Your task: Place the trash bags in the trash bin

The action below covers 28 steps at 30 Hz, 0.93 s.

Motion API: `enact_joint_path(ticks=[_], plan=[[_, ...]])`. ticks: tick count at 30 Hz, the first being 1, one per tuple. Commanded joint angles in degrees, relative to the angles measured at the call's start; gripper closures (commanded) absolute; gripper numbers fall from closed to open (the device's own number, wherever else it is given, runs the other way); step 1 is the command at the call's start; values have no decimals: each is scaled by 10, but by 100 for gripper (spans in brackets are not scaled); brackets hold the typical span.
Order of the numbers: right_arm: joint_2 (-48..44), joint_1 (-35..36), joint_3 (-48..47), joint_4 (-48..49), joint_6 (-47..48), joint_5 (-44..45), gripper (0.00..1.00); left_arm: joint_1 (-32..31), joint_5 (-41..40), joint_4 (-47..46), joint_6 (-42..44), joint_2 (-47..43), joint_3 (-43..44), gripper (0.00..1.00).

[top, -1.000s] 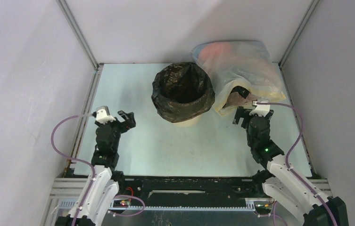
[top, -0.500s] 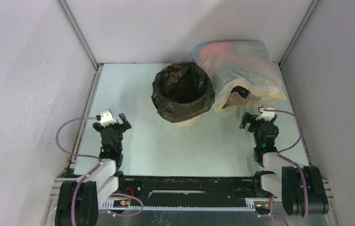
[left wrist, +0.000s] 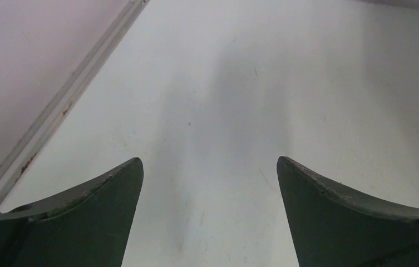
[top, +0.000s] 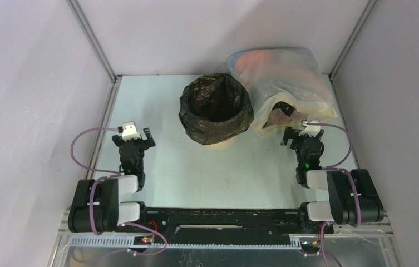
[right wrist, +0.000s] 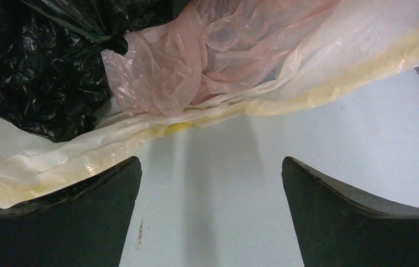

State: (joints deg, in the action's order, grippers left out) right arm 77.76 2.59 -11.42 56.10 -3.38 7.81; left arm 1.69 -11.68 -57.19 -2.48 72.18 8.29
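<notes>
Pale smooth table (top: 185, 167), crinkled black bag (top: 196, 123), round bin (top: 221, 146)

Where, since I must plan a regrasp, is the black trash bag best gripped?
Probably the trash bag's raised crinkled peak at the trash bin's far rim, coming from above; it stands free, while elsewhere the film hugs the wall.

one black trash bag (top: 216, 119). one tan trash bin (top: 221, 146). one translucent whitish-yellow bag (top: 296, 78), showing one pinkish plastic sheet (right wrist: 196, 61) and one further piece of black crinkled plastic (right wrist: 34, 83). two grippers: one left gripper (top: 133, 139), one right gripper (top: 305, 138). one surface (top: 196, 172).
</notes>
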Motion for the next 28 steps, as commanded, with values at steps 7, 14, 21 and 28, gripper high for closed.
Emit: enact_joint_path(ticks=[7,14,21,28], plan=[[0,-21,-26,4,4,-32,0,9,-1,-33,12,-2,26,0],[0,-22,-26,3,3,-34,0,9,-1,-32,12,-2,27,0],[0,-21,-26,3,3,-34,0,9,-4,-31,13,-1,27,0],[1,-21,-27,3,3,-34,0,9,-1,-31,12,-1,28,0]])
